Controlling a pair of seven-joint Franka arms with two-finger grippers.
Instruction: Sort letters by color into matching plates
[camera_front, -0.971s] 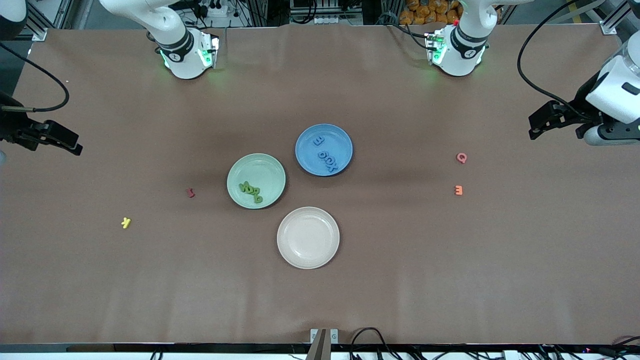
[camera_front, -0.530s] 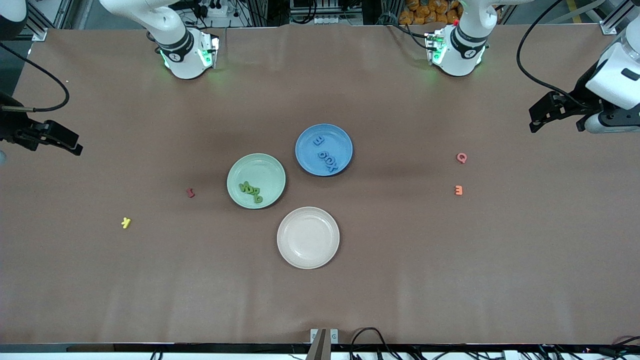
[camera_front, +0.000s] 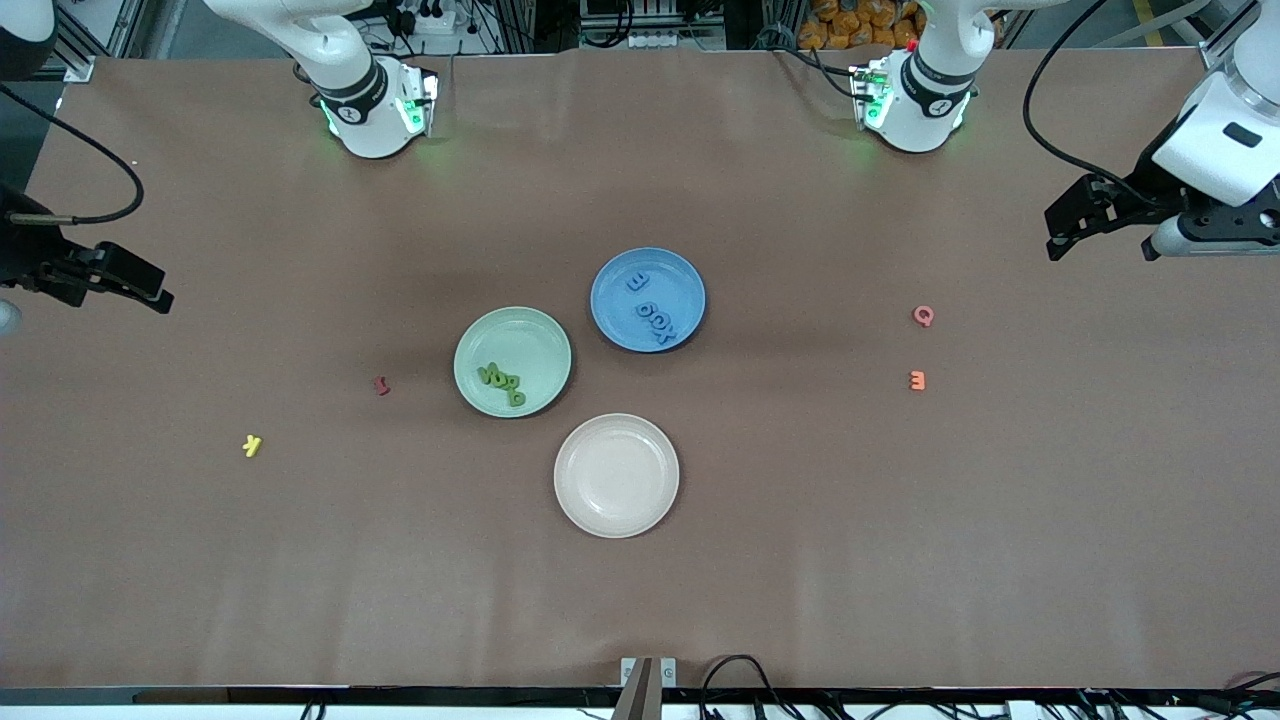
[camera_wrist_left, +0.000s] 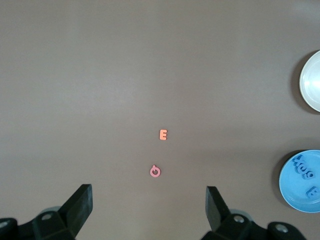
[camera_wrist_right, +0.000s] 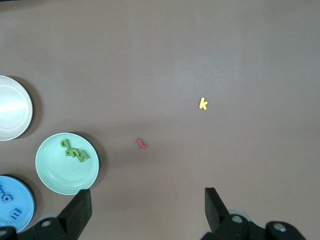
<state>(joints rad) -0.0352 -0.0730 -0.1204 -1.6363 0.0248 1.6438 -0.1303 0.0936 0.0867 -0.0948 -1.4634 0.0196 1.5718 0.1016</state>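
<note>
Front view gives me bare brown table (camera_front: 900, 560) along the whole edge nearest the camera and at both ends. Clustered mid-table: the blue plate (camera_front: 680, 275) holds the blue letters (camera_front: 652, 318). Beside it and nearer the camera, the mint green plate (camera_front: 530, 335) holds the dark green letters (camera_front: 501, 383). A beige-white plate (camera_front: 616, 476), nearest the camera, has nothing in it.

My left gripper (camera_front: 1062, 222) hangs over the left arm's end of the table, fingers wide apart and holding nothing. My right gripper (camera_front: 150, 290) hangs over the right arm's end, likewise spread and holding nothing.

Strays: a pink letter (camera_front: 923, 316) and an orange E (camera_front: 917, 380) lie toward the left arm's end, a red letter (camera_front: 381, 385) and a yellow K (camera_front: 252, 446) toward the right arm's, all well apart from the plates.
</note>
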